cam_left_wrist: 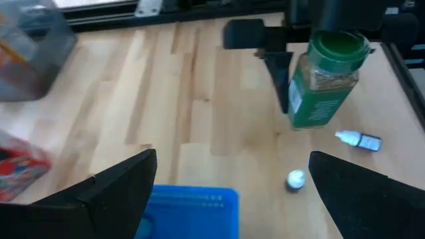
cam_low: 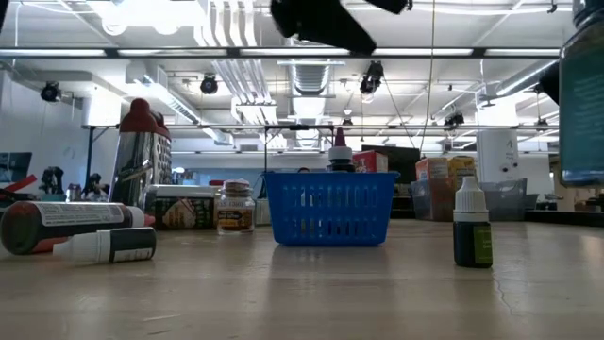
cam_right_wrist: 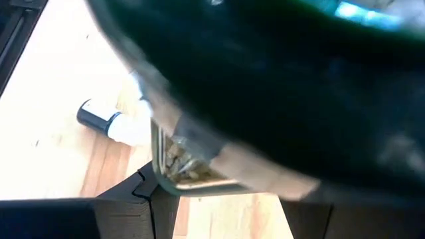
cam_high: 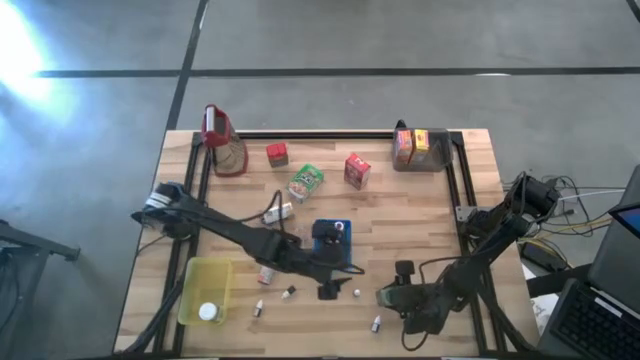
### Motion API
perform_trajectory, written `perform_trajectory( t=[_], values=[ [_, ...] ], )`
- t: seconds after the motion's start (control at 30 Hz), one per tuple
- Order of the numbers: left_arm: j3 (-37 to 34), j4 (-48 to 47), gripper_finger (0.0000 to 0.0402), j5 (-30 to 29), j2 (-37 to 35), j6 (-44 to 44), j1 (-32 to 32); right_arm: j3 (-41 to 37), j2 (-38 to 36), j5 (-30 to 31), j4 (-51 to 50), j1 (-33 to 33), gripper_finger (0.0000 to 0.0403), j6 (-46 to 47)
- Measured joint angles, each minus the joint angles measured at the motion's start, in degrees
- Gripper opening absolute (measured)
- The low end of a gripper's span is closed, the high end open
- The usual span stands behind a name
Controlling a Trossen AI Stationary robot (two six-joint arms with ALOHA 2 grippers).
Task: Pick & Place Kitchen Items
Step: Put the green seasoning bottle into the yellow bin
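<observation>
A wooden table (cam_high: pixel 420 200) seen from above, with two dark robot arms reaching in from its left and right sides.

The right gripper (cam_high: pixel 392 297) is near the front edge, right of centre. Its fingers are pinched on a green-capped spice jar (cam_left_wrist: pixel 323 83). In the left wrist view the jar hangs upright, clear of the wood, with the dark fingers clasping it from behind and above. In the low view the jar (cam_low: pixel 581 94) fills the far right edge, its base above the table surface. The right wrist view shows the jar's glass and its contents pressed close to the lens.

Just below the held jar, on the table, lie a small white-capped bottle (cam_left_wrist: pixel 358 140) on its side and a tiny one standing upright, apart from each other. Neither touches the gripper.

The left gripper (cam_high: pixel 328 290) hovers near the front centre, its fingers spread wide and holding nothing. It hangs over the front edge of a blue basket (cam_high: pixel 322 242), with the jar well beyond its fingertips.

Other items lie scattered: a red carton (cam_high: pixel 277 154), a green packet (cam_high: pixel 305 182) and another red carton (cam_high: pixel 356 170) toward the back, and a yellow tray (cam_high: pixel 203 282) at front left holding a white lid (cam_high: pixel 207 312). A red-topped box grater stands at the back left.
</observation>
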Motion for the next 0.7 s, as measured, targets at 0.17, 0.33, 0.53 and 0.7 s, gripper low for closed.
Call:
perform_trajectory(
  t=[0.17, 0.33, 0.53, 0.7],
  values=[
    [5.4, -0.1, 0.0399, 1.6, 5.2, 0.8, 0.0, 0.0, -1.1, 0.1, 0.1, -0.4, 0.0195, -0.8],
    [9.7, 0.0, 0.0399, 1.8, 9.0, 1.1, -0.1, 0.0, -1.2, 0.1, 0.0, -0.6, 0.0198, -1.7],
    [14.5, 0.1, 0.0399, 2.4, 12.5, 1.0, -0.3, 0.0, -1.2, 0.1, 0.0, -1.0, 0.0195, -3.2],
    [17.5, 0.2, 0.0399, 3.1, 15.4, 0.5, -0.9, 0.0, -1.2, 0.1, 0.0, -1.5, 0.0198, -3.7]
  ],
)
